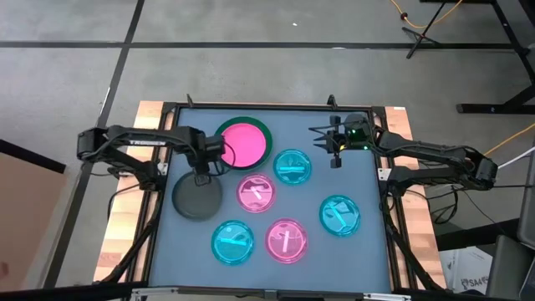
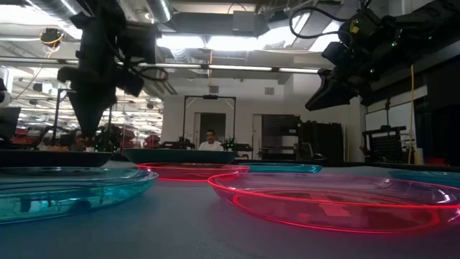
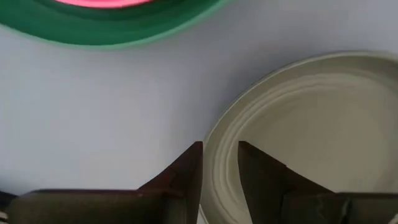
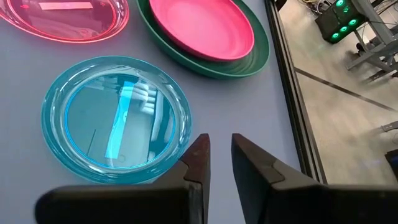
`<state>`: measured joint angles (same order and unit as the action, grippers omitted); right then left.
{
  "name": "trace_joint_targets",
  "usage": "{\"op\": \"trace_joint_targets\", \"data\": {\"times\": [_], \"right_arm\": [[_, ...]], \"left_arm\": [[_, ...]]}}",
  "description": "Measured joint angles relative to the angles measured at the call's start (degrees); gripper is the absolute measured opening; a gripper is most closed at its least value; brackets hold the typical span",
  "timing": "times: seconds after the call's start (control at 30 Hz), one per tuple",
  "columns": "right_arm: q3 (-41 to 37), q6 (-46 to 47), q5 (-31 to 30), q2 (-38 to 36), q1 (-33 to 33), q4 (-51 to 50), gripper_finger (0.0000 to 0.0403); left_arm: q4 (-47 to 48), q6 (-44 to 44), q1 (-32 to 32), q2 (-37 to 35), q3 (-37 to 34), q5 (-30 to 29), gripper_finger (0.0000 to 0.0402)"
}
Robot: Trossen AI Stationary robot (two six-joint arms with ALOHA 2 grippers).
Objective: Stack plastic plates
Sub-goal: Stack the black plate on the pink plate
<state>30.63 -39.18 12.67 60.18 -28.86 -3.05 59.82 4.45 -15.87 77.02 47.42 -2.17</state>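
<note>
Left gripper (image 3: 220, 163) over grey plate (image 1: 197, 196) rim, fingers narrow, holding nothing. Straddle rim squarely before closing; carry onto pink plate (image 1: 244, 143). Right gripper (image 4: 220, 155) waits, fingers narrow.

Solid pink plate (image 1: 243, 143) nested in green plate (image 1: 264, 132); grey plate (image 1: 197, 198), five translucent plates lie separate.

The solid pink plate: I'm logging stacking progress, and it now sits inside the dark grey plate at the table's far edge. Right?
Not quite. The solid pink plate sits inside the dark green plate, as the high view shows. The dark grey plate lies empty, apart.
</note>
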Motion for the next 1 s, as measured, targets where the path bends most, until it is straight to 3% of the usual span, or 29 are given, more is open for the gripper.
{"op": "trace_joint_targets", "data": {"times": [0.57,1.0], "right_arm": [[0.0,-0.1,0.0,0.0,0.0,0.0,0.0056],[0.0,-0.1,0.0,0.0,0.0,-0.1,0.0056]], "left_arm": [[-3.7,-3.6,0.0,12.9,0.0,0.0,0.0094],[-4.0,-3.7,0.0,14.5,0.0,0.0,0.0093]]}}
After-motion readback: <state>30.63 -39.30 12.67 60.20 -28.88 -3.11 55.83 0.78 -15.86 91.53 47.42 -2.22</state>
